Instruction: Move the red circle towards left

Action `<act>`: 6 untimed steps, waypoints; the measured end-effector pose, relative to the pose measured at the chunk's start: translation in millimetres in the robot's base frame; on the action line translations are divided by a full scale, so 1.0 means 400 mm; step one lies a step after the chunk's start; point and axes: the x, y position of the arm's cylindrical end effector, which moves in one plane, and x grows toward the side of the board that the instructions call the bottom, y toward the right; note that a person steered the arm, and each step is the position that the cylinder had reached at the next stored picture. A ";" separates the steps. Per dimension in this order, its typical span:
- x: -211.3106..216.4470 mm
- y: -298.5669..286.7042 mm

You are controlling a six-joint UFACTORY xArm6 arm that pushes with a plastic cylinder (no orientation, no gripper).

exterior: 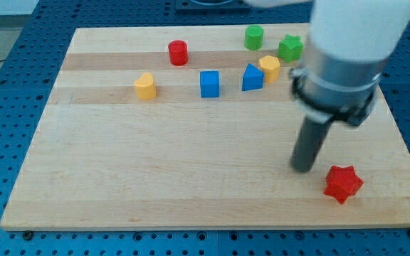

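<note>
Nearest the camera sits the red star (343, 183), close to the view's bottom-right corner of the wooden board (155, 178). My tip (304, 168) rests on the board just beside that star, on its view-left side and slightly higher in the view; a narrow strip of wood shows between them, so they look apart, not touching. The rod is a plain dark cylinder with nothing clamped or carried on it, and it has no jaws to open or close.

Taking the red star as the landmark, the red circle (178, 52) lies far off toward the view's top-left, well apart from my tip as well, up and to the view's left of it. It is a short round cylinder standing upright on its flat face, its axis vertical, so it points no particular way across the board.

Also up and left of the red star, the yellow block (145, 86) stands furthest left, then the blue cube (209, 83) and the blue triangular block (252, 77). A second yellow block (269, 67) touches that triangular block's right side. The green cylinder (253, 37) and green star (290, 48) lie up and to the view's left of the red star, near the board's top edge.
</note>
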 end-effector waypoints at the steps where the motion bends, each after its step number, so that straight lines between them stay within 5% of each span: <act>1: -0.168 -0.152; 2: -0.255 -0.362; 3: -0.231 -0.563; 4: -0.360 -0.582; 5: -0.439 -0.428; 6: -0.602 -0.485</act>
